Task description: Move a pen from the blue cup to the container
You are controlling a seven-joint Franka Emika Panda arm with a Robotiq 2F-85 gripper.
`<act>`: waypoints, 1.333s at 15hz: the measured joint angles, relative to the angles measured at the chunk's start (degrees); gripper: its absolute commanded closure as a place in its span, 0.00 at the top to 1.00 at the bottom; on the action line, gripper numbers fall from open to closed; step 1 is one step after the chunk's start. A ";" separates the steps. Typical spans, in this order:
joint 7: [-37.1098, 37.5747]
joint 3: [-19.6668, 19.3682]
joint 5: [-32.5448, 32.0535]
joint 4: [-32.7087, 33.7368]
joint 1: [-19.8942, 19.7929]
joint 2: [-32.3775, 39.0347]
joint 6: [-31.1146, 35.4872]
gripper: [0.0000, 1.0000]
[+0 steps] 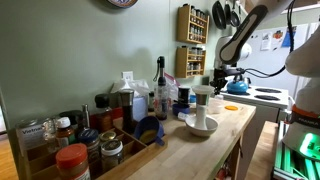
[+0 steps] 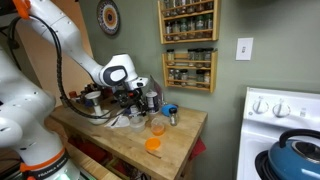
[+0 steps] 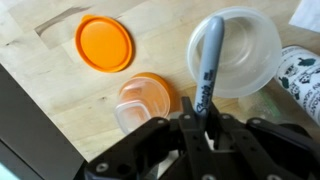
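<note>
In the wrist view my gripper (image 3: 205,115) is shut on a light grey marker pen (image 3: 211,55). The pen's far end points over the open mouth of the white container (image 3: 262,50), seen from above. In an exterior view another tall white container (image 1: 202,104) stands on its wider bowl base near the counter's end, with my gripper (image 1: 217,80) farther along the counter. In an exterior view the small dark-blue cup (image 2: 171,110) stands on the counter beyond my gripper (image 2: 136,100). Whether the pen tip is inside the container I cannot tell.
An orange lid (image 3: 104,44) and a clear tub with an orange bottom (image 3: 145,100) lie on the wooden counter beside the container. Dark bottles (image 1: 160,85) and spice jars (image 1: 72,150) crowd the counter's back. A blue kettle (image 1: 237,87) sits on the stove.
</note>
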 measured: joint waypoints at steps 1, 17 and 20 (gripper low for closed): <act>-1.74 -3.50 -2.00 0.03 3.13 -0.09 -0.52 0.04; -34.65 -26.39 -15.08 3.12 29.86 -5.80 -26.95 0.04; -36.84 -27.48 -13.87 3.30 32.38 -5.25 -26.63 0.15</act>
